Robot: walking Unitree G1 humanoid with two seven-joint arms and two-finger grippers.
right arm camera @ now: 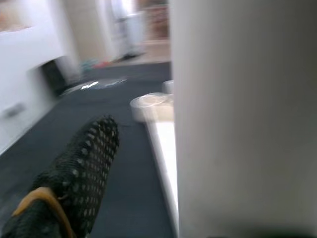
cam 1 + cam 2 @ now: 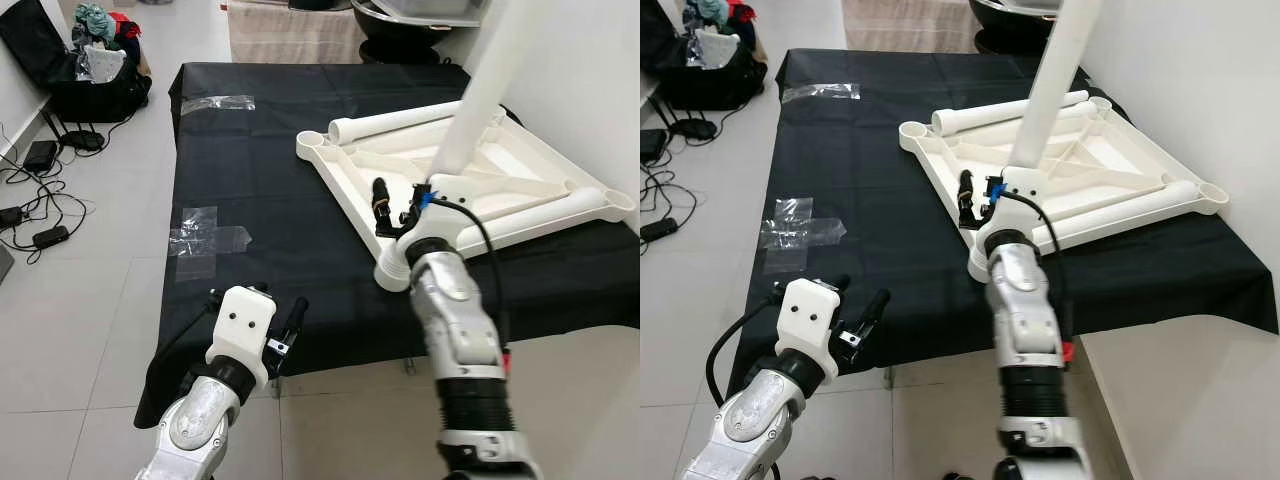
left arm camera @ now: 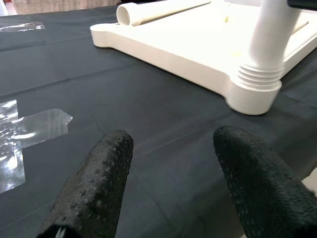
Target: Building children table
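Observation:
A white plastic children's table [image 2: 520, 165] lies upside down on a black cloth [image 2: 270, 180]. One white leg [image 2: 475, 90] stands upright in its near corner socket [image 3: 255, 96]. Two more legs lie on the underside, one at the far edge [image 2: 400, 125] and one at the near right edge [image 2: 540, 215]. My right gripper [image 2: 397, 205] is raised at the base of the standing leg and is open. In the right wrist view one of its fingers [image 1: 84, 163] stands apart from the leg [image 1: 242, 119]. My left gripper [image 3: 168, 163] hovers open and empty over the cloth's near edge, left of the table.
Clear tape pieces [image 2: 205, 235] stick to the cloth, with another strip [image 2: 218, 102] at the far left. On the tiled floor to the left are a black bag with clothes [image 2: 95, 70] and cables [image 2: 35, 190]. A white wall [image 2: 590, 90] rises on the right.

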